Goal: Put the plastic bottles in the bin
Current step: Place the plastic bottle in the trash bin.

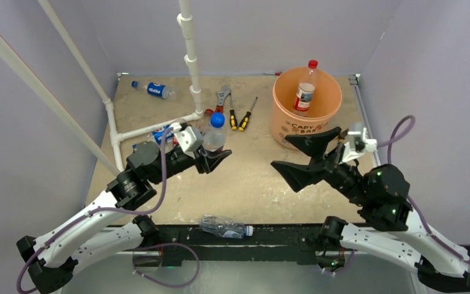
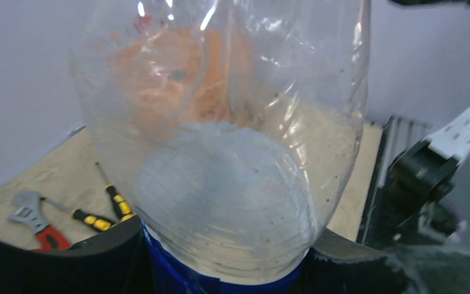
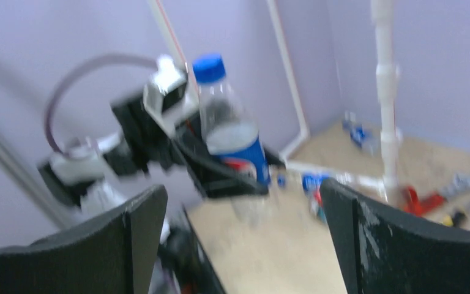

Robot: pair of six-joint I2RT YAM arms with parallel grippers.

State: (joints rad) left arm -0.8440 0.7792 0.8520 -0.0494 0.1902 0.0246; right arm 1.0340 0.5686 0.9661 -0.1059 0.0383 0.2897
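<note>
My left gripper [image 1: 217, 156] is shut on a clear plastic bottle [image 1: 214, 136] with a blue cap and blue Pepsi label, held upright above the table's middle left. In the left wrist view that bottle [image 2: 232, 171] fills the frame between the fingers [image 2: 49, 263]. The right wrist view shows it too [image 3: 229, 141]. My right gripper [image 1: 281, 151] stands open and holds nothing, just in front of the orange bin [image 1: 290, 125]. A red-capped bottle [image 1: 306, 89] stands inside the bin. Other bottles lie at the back left [image 1: 154, 89], by the pipe [image 1: 161, 133] and at the front edge [image 1: 223, 227].
A white pipe frame [image 1: 190, 61] rises from the back of the table and runs along its left side. A red-handled wrench [image 1: 222, 98] and two yellow-black screwdrivers [image 1: 242, 116] lie between the pipe and the bin. Walls close in on three sides.
</note>
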